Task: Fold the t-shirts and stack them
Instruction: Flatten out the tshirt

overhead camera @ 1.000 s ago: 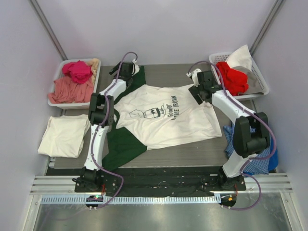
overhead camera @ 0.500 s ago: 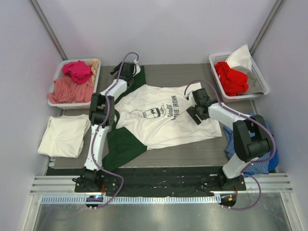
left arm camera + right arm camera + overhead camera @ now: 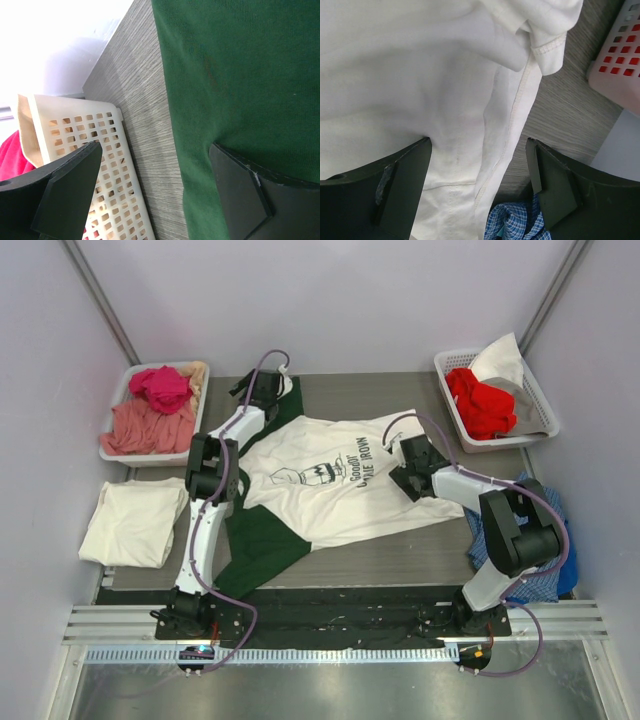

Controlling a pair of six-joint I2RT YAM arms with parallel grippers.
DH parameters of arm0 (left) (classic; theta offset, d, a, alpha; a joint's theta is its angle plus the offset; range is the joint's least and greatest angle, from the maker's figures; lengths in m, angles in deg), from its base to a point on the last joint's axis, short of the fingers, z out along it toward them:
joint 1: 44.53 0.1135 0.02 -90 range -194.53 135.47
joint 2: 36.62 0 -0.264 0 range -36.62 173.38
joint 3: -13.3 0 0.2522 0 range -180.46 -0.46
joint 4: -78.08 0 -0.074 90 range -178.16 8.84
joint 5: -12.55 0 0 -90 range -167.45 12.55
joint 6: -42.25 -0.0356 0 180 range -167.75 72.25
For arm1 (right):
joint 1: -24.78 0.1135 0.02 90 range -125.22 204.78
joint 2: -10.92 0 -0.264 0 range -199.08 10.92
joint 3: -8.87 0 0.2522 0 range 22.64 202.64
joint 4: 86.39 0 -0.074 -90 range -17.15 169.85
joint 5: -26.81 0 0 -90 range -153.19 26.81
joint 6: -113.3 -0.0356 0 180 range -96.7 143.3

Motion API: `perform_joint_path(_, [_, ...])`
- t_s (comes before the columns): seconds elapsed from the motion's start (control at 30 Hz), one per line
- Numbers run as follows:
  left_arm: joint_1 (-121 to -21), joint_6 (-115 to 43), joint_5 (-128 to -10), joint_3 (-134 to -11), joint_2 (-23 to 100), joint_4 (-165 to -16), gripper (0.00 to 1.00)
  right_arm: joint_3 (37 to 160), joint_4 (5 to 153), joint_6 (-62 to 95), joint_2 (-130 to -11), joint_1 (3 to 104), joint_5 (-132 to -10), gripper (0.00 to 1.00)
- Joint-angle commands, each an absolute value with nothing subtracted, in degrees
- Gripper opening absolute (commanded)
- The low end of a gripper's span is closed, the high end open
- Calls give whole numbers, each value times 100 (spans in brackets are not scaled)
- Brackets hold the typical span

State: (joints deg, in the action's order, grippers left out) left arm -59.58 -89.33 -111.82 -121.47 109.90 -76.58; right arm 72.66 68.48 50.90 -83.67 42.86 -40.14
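Cream tee [image 3: 133,523] lay folded at 9 o'clock; printed white tee [image 3: 330,480] was spread unfolded at centre; left gripper [image 3: 155,190] and right gripper [image 3: 477,180] gaped empty.

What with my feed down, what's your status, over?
Left gripper open at green sleeve edge; right gripper open over white tee. White tee spread unfolded on table. Blue checked cloth near its edge.

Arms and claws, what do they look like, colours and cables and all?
The left arm and right arm have white links and black joints, with a purple cable looping along each. The left claw and right claw are black, with flat, wedge-shaped fingers. One finger of the right claw shows a grey scuff.
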Motion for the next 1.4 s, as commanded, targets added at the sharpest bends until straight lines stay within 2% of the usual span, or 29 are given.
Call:
perform_joint_path(0.0, [-5956, -9099, -11199, -11964, 10963, -7734, 95, 6694, 6790, 5353, -8638, 4042, -3911, 87])
perform_joint_path(0.43, [-5859, -9415, -11410, -12526, 11428, -7823, 95, 6008, 6360, 5872, -7680, 3779, -3770, 87])
perform_joint_path(1.03, [-5692, -9512, -11454, -12043, 11279, -8121, 95, 5621, 6192, 6461, -7056, 3075, -3674, 87])
perform_joint_path(1.2, [-5683, -9468, -11463, -11806, 11113, -8218, 94, 5936, 5912, 6251, -6968, 3075, -3867, 87])
perform_joint_path(1.37, [-5701, -9196, -11376, -11534, 10832, -8192, 94, 6867, 5771, 5812, -7283, 3084, -4200, 87])
